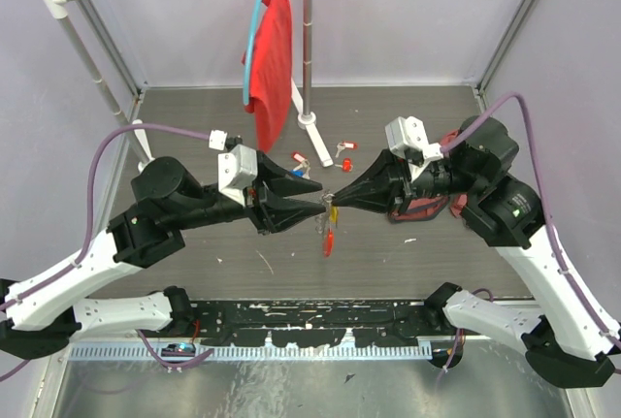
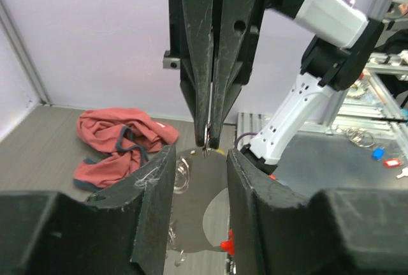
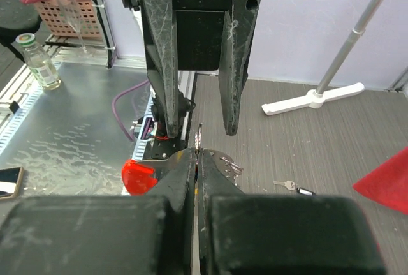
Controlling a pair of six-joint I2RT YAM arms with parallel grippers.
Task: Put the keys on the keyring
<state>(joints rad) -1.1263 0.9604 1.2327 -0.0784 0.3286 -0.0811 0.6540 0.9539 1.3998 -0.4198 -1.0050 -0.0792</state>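
Observation:
My right gripper (image 1: 337, 196) is shut on the thin metal ring of the keyring (image 3: 199, 136), held above the table's middle. The keyring's red plastic piece (image 1: 328, 241) hangs below it, with a yellow-tagged key (image 1: 333, 212) and silvery keys (image 3: 228, 164) beside the pads. My left gripper (image 1: 312, 199) faces it tip to tip. Its fingers (image 2: 156, 185) stand open on either side of the ring without touching it. Loose red-tagged keys (image 1: 343, 162) lie on the table behind, and a black-tagged key (image 3: 294, 187) lies to one side.
A white clothes rack (image 1: 315, 127) stands at the back with a red garment (image 1: 272, 59) on a blue hanger. A crumpled red cloth (image 2: 118, 138) lies under the right arm. A bottle (image 3: 39, 64) and a pink basket (image 3: 67, 16) stand off the table.

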